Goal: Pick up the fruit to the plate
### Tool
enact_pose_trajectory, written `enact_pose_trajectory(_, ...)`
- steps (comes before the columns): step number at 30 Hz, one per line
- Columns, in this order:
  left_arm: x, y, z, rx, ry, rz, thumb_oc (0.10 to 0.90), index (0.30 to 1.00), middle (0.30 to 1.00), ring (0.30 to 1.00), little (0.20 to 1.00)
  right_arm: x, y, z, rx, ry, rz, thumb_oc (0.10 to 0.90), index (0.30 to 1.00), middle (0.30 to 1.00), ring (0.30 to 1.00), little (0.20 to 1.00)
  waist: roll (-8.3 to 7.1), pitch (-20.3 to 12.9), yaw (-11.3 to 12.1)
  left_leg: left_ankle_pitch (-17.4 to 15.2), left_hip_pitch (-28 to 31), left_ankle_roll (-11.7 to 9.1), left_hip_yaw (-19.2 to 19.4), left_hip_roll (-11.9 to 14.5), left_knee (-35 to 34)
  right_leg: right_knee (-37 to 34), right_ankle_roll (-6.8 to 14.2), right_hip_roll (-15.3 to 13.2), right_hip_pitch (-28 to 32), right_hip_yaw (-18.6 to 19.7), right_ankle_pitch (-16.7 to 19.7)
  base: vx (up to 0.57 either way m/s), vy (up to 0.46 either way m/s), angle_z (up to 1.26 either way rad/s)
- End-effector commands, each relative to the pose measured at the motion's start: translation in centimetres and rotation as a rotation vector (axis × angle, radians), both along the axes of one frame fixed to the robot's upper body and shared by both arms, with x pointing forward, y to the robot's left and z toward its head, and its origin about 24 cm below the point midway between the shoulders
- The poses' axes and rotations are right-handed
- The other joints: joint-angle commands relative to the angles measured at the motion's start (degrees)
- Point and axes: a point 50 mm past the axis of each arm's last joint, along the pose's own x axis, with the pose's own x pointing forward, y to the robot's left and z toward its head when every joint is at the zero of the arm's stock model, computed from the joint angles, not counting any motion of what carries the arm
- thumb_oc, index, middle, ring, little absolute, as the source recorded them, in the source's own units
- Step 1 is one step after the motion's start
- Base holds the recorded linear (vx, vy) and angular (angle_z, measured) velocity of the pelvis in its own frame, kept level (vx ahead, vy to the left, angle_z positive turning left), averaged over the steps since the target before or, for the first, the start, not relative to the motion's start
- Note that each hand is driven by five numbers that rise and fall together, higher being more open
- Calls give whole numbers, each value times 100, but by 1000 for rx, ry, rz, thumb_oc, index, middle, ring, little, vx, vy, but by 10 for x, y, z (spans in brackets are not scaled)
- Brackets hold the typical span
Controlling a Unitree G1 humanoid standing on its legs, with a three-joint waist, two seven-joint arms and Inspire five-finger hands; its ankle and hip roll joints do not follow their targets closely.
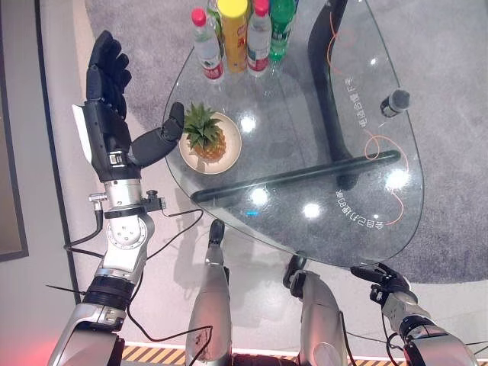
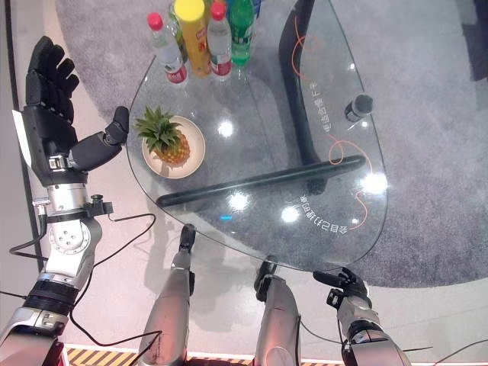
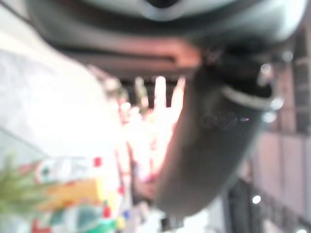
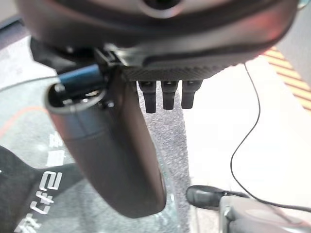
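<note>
Your right hand (image 1: 383,279) hangs low by the glass table's (image 1: 320,145) near edge, fingers loosely relaxed, holding nothing. Left hand (image 1: 107,91) is raised, spread wide and empty, thumb tip near the plate (image 1: 232,145). Pineapple (image 1: 206,136) sits on that plate, just beside the thumb.

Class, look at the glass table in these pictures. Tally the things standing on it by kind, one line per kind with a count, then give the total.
Bottles: 6, in a cluster at the far edge: red-capped, yellow, second red-capped, green, with a greenish one and a blue one partly hidden behind
Pineapple: 1
Plate: 1, under the pineapple
Small dark cylindrical object: 1, kind unclear
Total: 9
</note>
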Motion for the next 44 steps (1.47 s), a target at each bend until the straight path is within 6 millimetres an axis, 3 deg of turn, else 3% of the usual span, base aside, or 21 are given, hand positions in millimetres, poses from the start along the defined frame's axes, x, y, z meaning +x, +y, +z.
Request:
enact_pose_trajectory(1,-1,28,-7,-247,31,46,800,900,900,900,900,-47,-5,-24,-33,147,5,800,900,900,900,900,-351,-696,-73,-678,426,73,234,-418,85,-1957,59,319,934,114,1204,142,78,-1)
enact_pose_trajectory(7,-19,60,-111,-362,467,254,800,900,900,900,900,-87,1,-43,-41,303,67,800,900,900,900,900,-270,-1427,-220,-475,1293,67,448,-366,-595,-2559,204,249,1715,215,1475,207,121,-2)
enact_pose_trajectory(8,-30,66,-141,-384,585,299,800,900,900,900,900,-98,3,-47,-38,344,74,800,900,900,900,900,-244,-1604,-266,-449,1482,62,529,-326,-706,-2666,231,240,1860,241,1532,259,126,3)
enact_pose_trajectory(10,-46,72,-177,-459,753,322,800,900,900,900,900,-111,4,-51,-28,396,75,800,900,900,900,900,-213,-1842,-335,-431,1743,52,637,-278,-856,-2822,253,231,2057,261,1609,297,130,11)
enact_pose_trajectory(12,-65,74,-207,-480,910,322,800,900,900,900,900,-126,4,-55,-17,454,83,800,900,900,900,900,-168,-2120,-430,-463,2021,42,743,-247,-970,-2954,266,219,2258,312,1644,308,133,-6)
enact_pose_trajectory(15,-92,84,-237,-490,1086,338,800,900,900,900,900,-146,3,-59,-4,543,111,800,900,900,900,900,-81,-2422,-594,-572,2341,48,891,-224,-1068,-3059,273,222,2490,416,1626,224,118,-17)
enact_pose_trajectory(18,-107,88,-252,-451,1233,342,800,900,900,900,900,-157,2,-61,4,595,129,800,900,900,900,900,-32,-2541,-673,-626,2485,57,957,-222,-1106,-3045,268,227,2591,449,1574,137,72,-11)
enact_pose_trajectory(22,-147,85,-284,-389,1564,289,800,900,900,900,900,-166,4,-63,24,660,181,800,900,900,900,900,27,-2681,-785,-717,2665,93,1020,-249,-1106,-3027,256,248,2710,509,1492,112,46,-14)
enact_pose_trajectory(27,-203,62,-318,-313,2047,104,800,900,900,900,900,-167,10,-65,33,744,288,800,900,900,900,900,110,-2765,-895,-803,2839,144,1093,-262,-1106,-2999,216,295,2805,549,1416,67,42,-19)
enact_pose_trajectory(31,-224,42,-328,-296,2231,-11,800,900,900,900,900,-162,14,-66,30,776,351,800,900,900,900,900,136,-2803,-915,-864,2946,187,1129,-277,-1106,-3064,194,307,2908,510,1418,31,19,-4)
enact_pose_trajectory(37,-225,27,-333,-207,2293,-120,800,900,900,900,900,-156,24,-69,28,793,429,800,900,900,900,900,112,-2851,-892,-890,2952,176,1139,-270,-1106,-3260,215,314,2943,494,1548,-6,-13,-8)
enact_pose_trajectory(44,-216,24,-332,-155,2274,-143,800,900,900,900,900,-151,30,-70,51,799,486,800,900,900,900,900,99,-2880,-866,-881,2937,133,1206,-223,-1106,-3307,238,290,2915,460,1594,-2,-2,0)
